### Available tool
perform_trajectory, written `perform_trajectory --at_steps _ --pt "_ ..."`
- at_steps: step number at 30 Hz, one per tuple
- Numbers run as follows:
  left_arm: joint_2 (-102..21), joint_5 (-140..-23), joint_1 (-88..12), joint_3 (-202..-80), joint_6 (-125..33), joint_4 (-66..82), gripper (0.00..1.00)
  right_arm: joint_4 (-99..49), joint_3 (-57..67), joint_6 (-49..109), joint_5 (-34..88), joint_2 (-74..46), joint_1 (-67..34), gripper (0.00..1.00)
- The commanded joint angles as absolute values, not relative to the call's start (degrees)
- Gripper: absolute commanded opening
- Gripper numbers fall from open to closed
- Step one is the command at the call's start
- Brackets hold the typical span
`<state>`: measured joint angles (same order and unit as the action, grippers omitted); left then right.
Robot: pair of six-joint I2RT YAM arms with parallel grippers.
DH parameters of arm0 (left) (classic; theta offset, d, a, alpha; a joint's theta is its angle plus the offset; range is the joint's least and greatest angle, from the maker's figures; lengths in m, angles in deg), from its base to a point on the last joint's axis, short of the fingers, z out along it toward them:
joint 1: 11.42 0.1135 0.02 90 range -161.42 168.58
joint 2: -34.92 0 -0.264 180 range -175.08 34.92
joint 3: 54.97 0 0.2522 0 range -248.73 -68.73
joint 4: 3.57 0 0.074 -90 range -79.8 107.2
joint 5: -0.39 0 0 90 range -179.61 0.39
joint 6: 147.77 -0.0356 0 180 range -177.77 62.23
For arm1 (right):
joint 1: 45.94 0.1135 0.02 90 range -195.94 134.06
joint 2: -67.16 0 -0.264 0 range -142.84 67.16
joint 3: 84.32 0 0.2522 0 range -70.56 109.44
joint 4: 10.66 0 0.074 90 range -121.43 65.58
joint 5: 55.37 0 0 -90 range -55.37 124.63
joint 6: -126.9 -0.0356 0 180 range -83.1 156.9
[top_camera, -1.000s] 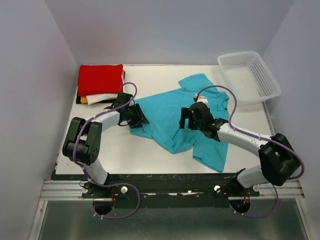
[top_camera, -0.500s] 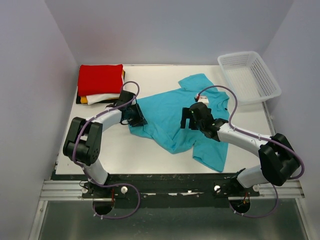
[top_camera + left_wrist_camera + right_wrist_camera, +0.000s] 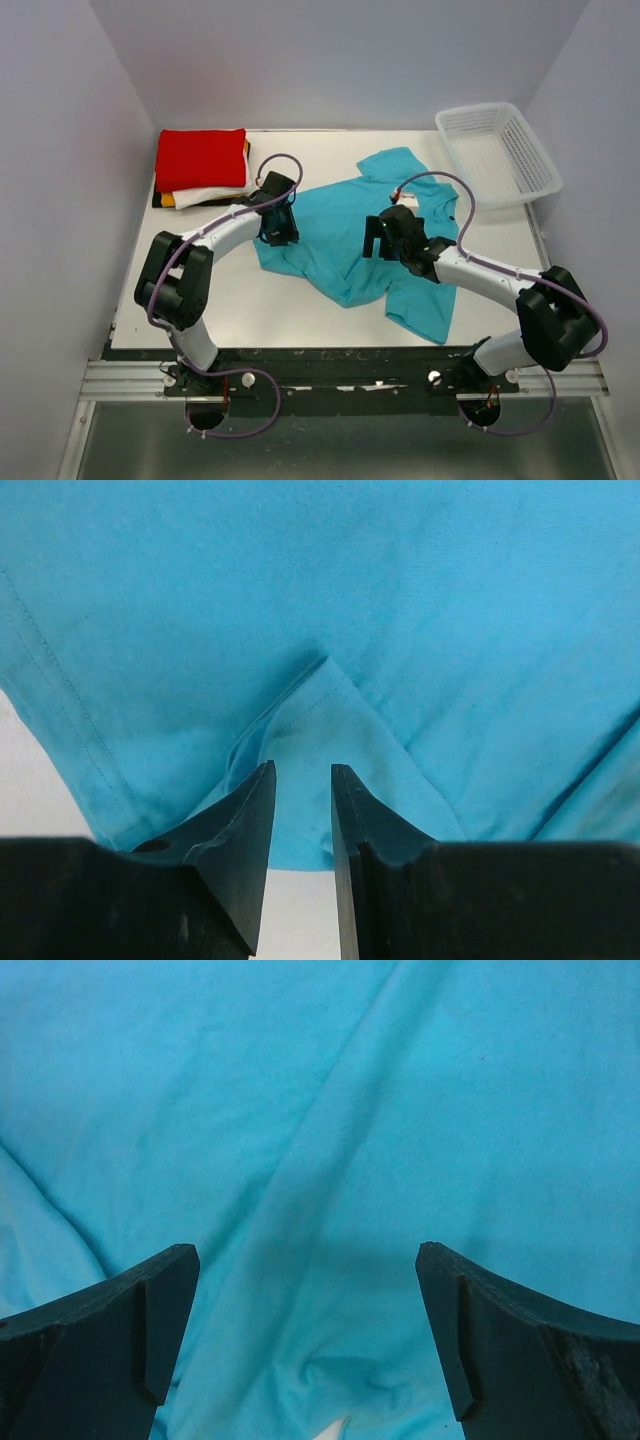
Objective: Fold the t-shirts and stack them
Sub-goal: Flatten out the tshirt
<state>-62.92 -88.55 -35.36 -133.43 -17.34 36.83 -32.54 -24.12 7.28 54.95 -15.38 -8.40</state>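
Looking at a rumpled turquoise-blue soft-cloth t-shirt [image 3: 340, 255] sprawled across the middle of the white worktop [image 3: 220, 300]. Got the left gripper [image 3: 302, 768] part open just above a puckered fold near its left edge, right gripper [image 3: 307, 1252] spread wide over the middle, holding nothing. Probably light, floppy, non-slippery; best grabbed at hems or shoulder corners.

Turquoise t-shirt [image 3: 340, 255] lying rumpled; left gripper [image 3: 278, 232] at its left edge, right gripper [image 3: 373, 238] over its middle

A robotics lab cell: white walls [image 3: 60, 150] enclose a table [image 3: 200, 300] with arms [image 3: 480, 275] bolted to a rail [image 3: 130, 378].
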Motion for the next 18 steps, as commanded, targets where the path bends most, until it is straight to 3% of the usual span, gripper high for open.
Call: perform_trajectory --at_steps 1,18 --pt "-65.22 -94.32 -36.45 -135.72 -18.55 41.38 0.30 -33.61 -24.63 6.70 57.12 -16.48 -8.37 1.00" --pt "-62.32 -97.87 -36.22 -133.70 -16.99 41.75 0.30 -33.72 -24.36 6.87 57.09 -17.89 -8.33 1.00"
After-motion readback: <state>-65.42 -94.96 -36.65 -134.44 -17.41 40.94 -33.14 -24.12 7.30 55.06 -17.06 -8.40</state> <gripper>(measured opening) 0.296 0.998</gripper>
